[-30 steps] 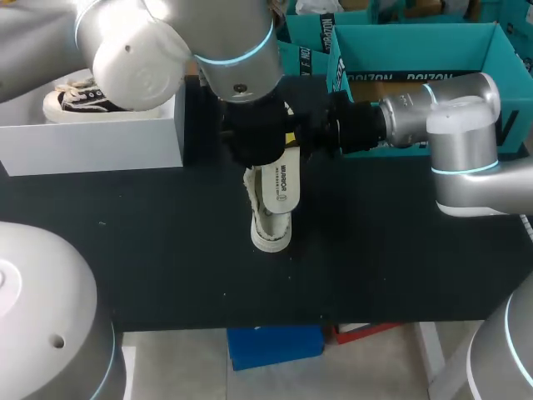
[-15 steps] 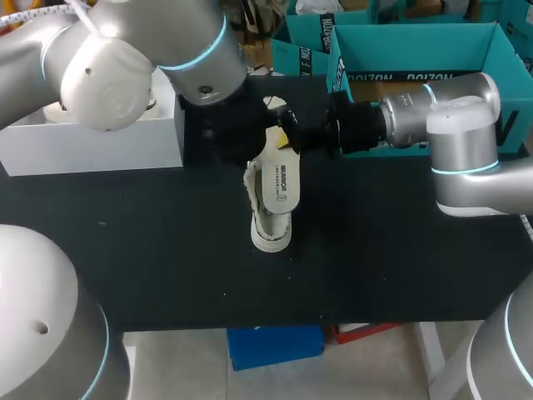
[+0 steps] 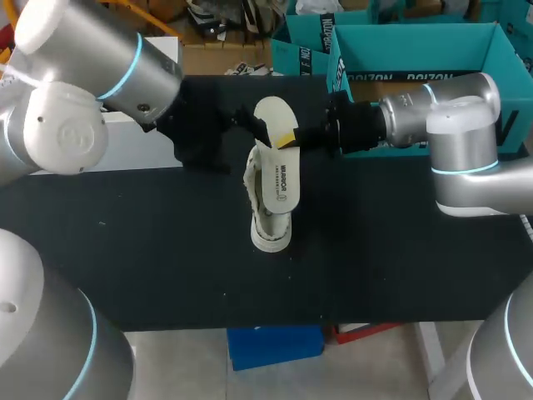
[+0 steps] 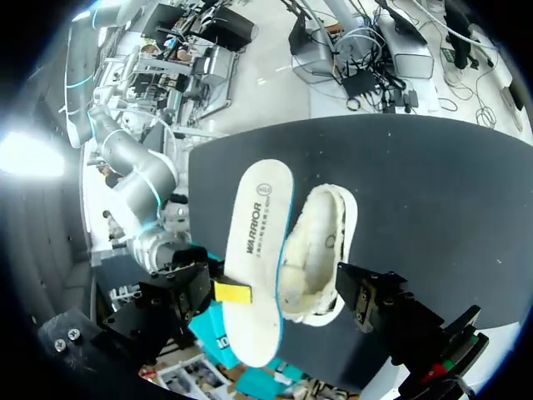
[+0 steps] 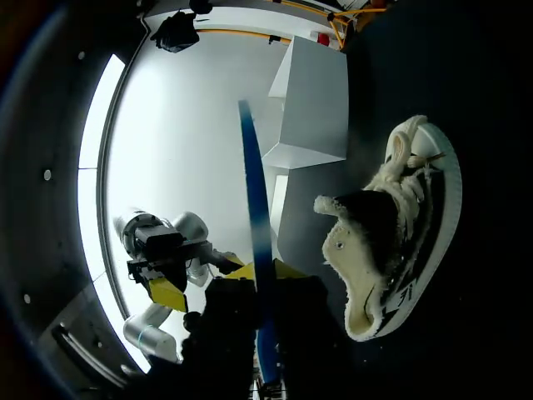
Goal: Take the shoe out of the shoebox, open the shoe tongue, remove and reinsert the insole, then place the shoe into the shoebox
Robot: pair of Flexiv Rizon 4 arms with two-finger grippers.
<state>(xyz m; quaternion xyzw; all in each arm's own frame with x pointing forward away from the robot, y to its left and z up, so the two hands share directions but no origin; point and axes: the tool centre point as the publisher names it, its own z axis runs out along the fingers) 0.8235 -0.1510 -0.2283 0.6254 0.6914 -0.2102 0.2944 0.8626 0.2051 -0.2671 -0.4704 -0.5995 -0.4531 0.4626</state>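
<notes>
Right claw (image 3: 288, 139) clamped on insole (image 3: 280, 177); shoe (image 3: 268, 232) upright on table (image 3: 166, 250), just beside claw.

The left arm (image 3: 92, 75) is made of fat, round silver tubes. A glowing light-blue ring (image 3: 125, 68) runs around its joint, and there is 1 tiny dark screw hole (image 3: 144, 107) near it. Its end part (image 3: 196, 133) is black. The right arm (image 3: 454, 117) is silver too, with 2 blue rings. It turns black near the right gripper (image 3: 287, 138), which has a bright yellow tip. 2 big silver domes (image 3: 37, 333) fill the near corners.
</notes>
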